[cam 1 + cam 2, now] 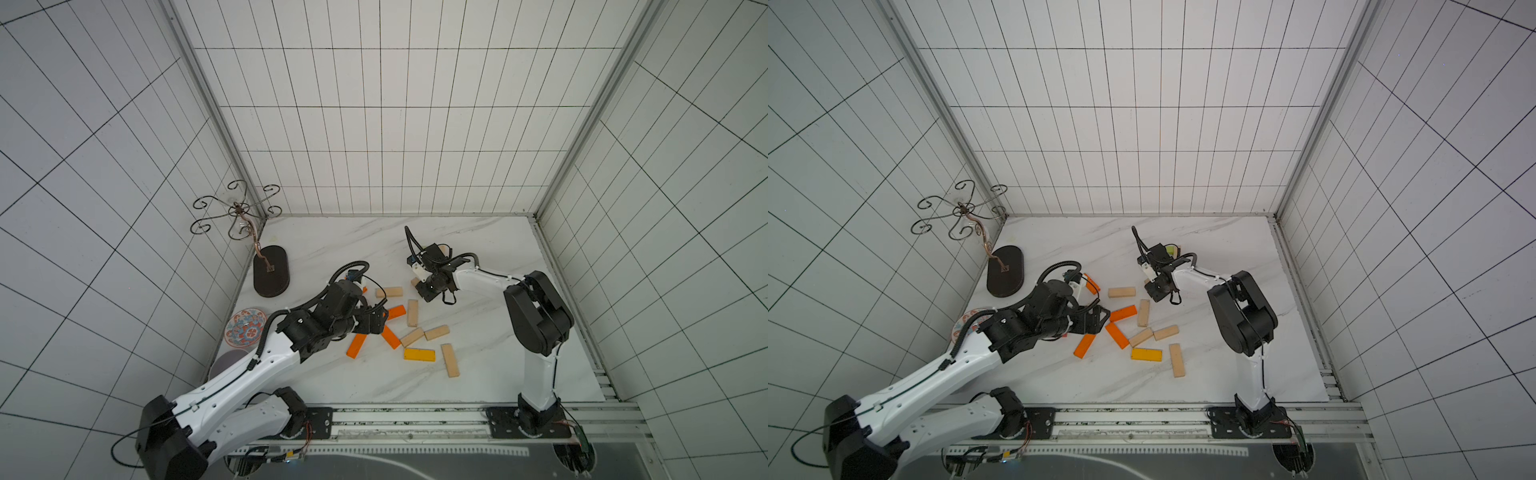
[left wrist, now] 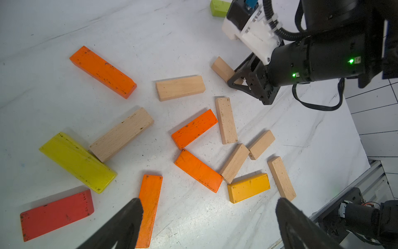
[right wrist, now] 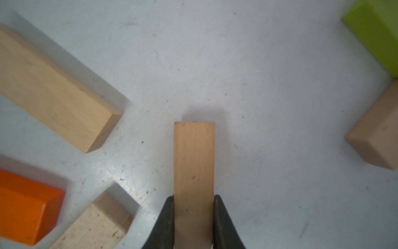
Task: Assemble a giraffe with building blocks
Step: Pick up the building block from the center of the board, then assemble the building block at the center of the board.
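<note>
Right end effector [image 3: 193, 200]: closed on one end of a pale wood block [image 3: 194, 159], jaws pressing its two long sides. Most of the bar juts out past the jaws, and whether its free end touches the counter [image 1: 353, 241] cannot be told. Location of item: about mid-counter, on the far side of the other building blocks [image 1: 415, 336], which lie flat and scattered, with nothing stacked. Left end effector [image 2: 209, 204]: jaws wide apart, empty, hovering over the orange bars [image 2: 193, 127]. Hazards, judged: the end grip leaves a long lever, so the bar may pivot or slip on lifting or on being pressed down. A swing could knock the neighbouring pale bar [image 3: 53, 90] or the lime-green block [image 3: 374, 32]. Right arm [image 1: 536, 316]: based at the near edge, right side, elbow raised, forearm reaching toward the far middle, wrist bent down. Left arm [image 1: 249, 365]: stretched from the near left corner, high over the scatter.
</note>
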